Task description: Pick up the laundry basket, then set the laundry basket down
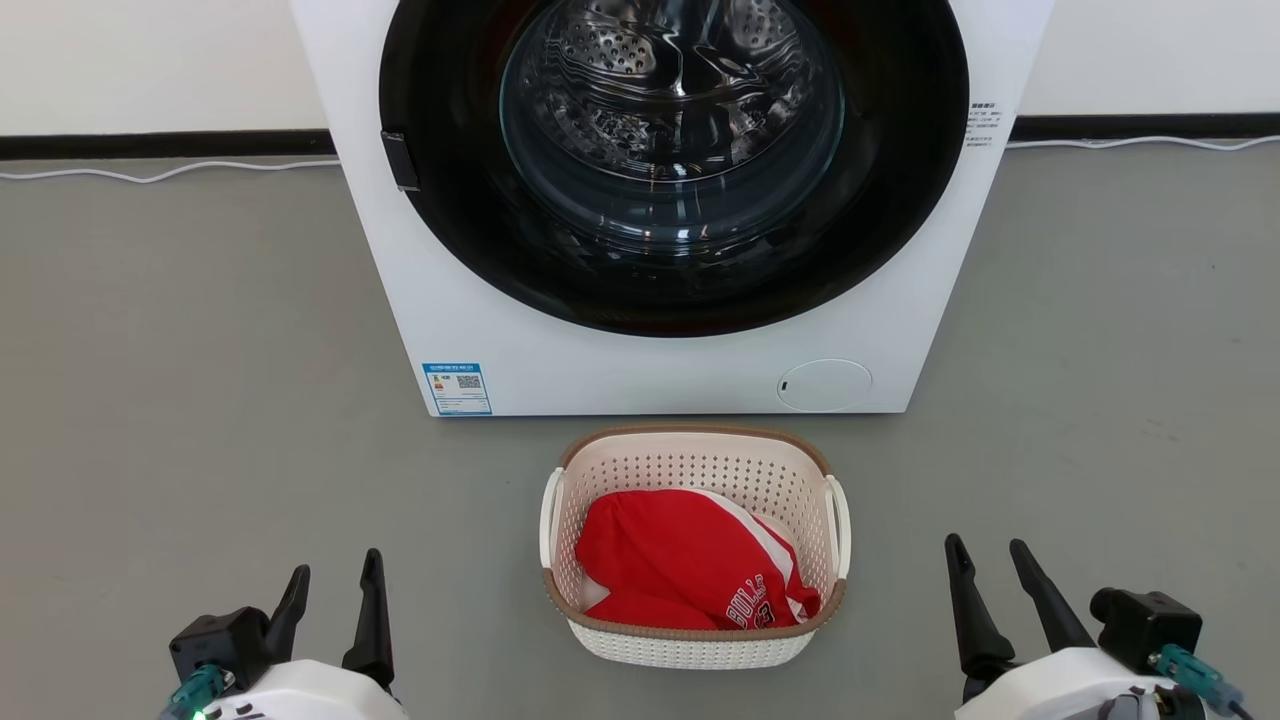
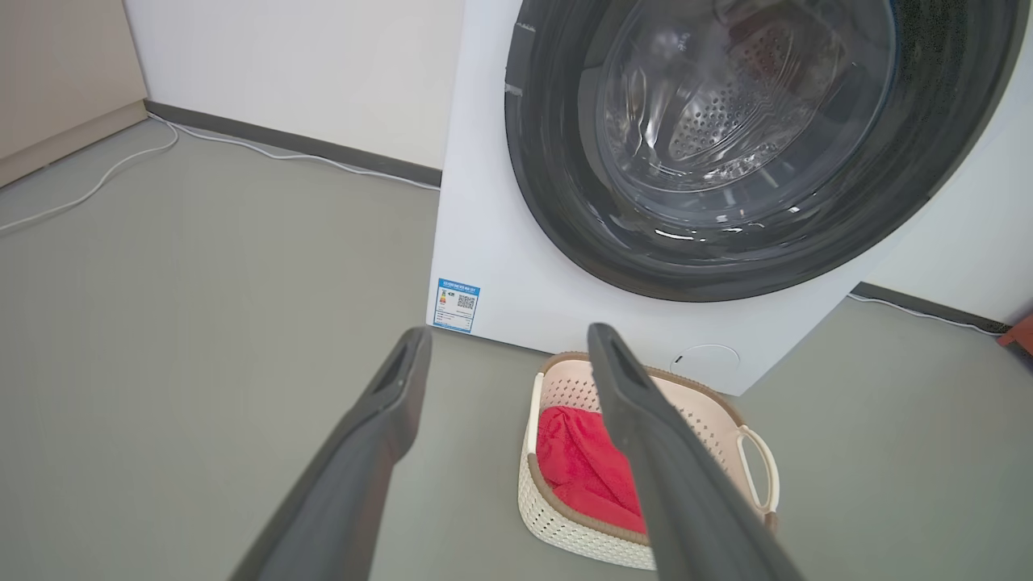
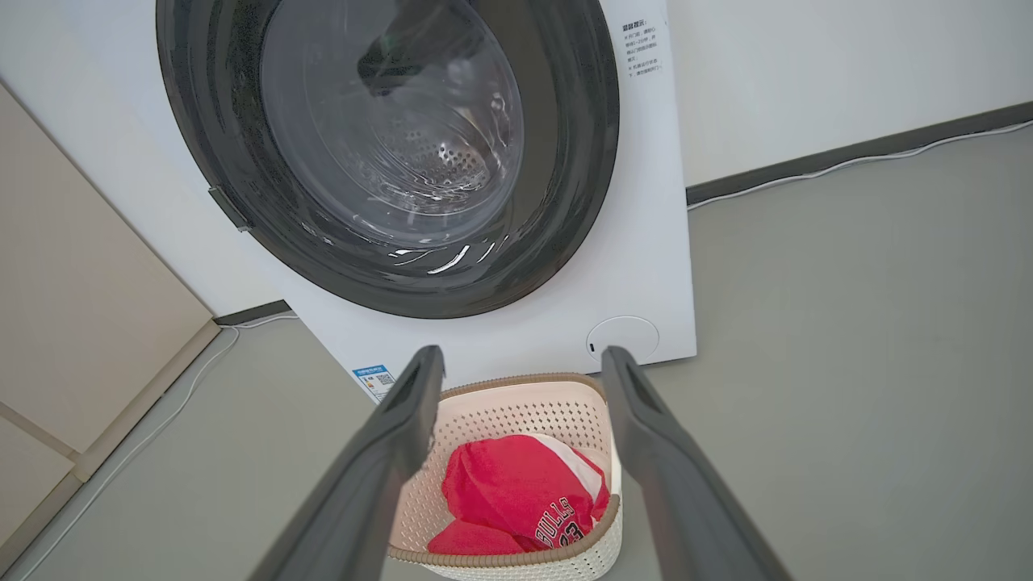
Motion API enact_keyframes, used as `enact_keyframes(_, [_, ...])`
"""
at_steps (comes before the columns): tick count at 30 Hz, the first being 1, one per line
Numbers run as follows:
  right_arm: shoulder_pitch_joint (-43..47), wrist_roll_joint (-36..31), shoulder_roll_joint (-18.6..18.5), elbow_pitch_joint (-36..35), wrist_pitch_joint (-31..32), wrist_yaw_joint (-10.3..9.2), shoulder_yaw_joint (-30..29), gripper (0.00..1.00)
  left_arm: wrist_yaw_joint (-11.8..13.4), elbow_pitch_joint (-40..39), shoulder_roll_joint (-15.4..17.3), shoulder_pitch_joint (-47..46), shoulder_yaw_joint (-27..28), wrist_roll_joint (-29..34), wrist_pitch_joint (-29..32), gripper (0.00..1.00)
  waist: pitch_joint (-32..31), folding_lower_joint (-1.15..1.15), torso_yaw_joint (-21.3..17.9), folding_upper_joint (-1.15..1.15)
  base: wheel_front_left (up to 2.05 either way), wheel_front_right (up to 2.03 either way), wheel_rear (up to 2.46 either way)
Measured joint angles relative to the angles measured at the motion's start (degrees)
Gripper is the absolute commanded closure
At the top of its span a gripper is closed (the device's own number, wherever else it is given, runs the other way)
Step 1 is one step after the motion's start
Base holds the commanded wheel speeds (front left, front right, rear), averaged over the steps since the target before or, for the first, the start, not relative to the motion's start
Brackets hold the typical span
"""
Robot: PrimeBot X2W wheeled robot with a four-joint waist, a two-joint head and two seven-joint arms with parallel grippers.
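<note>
The laundry basket (image 1: 694, 448) stands on the grey floor just in front of the washer, cream-white with perforated walls, a brown rim and white side handles (image 1: 839, 524). A red garment (image 1: 690, 570) lies inside it. My left gripper (image 1: 336, 582) is open at the lower left, well apart from the basket. My right gripper (image 1: 988, 555) is open at the lower right, also apart from it. In the left wrist view the basket (image 2: 565, 528) sits behind the gripper's (image 2: 508, 343) right finger. In the right wrist view the basket (image 3: 516, 403) lies between the fingers of the gripper (image 3: 523, 363).
A white front-loading washer (image 1: 600, 350) with a shut round glass door (image 1: 672, 120) stands right behind the basket. White cables (image 1: 150, 175) run along the dark baseboard at the wall. Open grey floor (image 1: 200, 400) spreads to both sides.
</note>
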Motion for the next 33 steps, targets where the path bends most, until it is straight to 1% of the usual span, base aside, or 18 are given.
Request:
enact_keyframes(5, [-0.03, -3.36, 0.02, 0.77, -0.87, 0.01, 0.08, 0.00, 0.66, -0.21, 0.16, 0.01, -0.31, 3.21, -0.87, 0.00, 0.17, 0.00, -0.02, 0.00, 0.00, 0.00, 0.00])
enact_keyframes(20, [-1.46, -13.05, 0.19, 1.92, -3.13, 0.02, 0.03, 0.00, 0.70, 0.01, 0.19, 0.02, 0.54, 12.29, -3.27, 0.00, 0.34, 0.00, -0.32, 0.00, 0.00, 0.00, 0.00])
enact_keyframes(33, [-2.29, -22.51, 0.21, 2.69, -5.31, 0.07, 0.31, 0.00, 0.69, 0.12, -0.09, 0.01, 1.47, 21.94, -5.28, 0.00, 0.65, 0.00, -0.45, 0.00, 0.00, 0.00, 0.00])
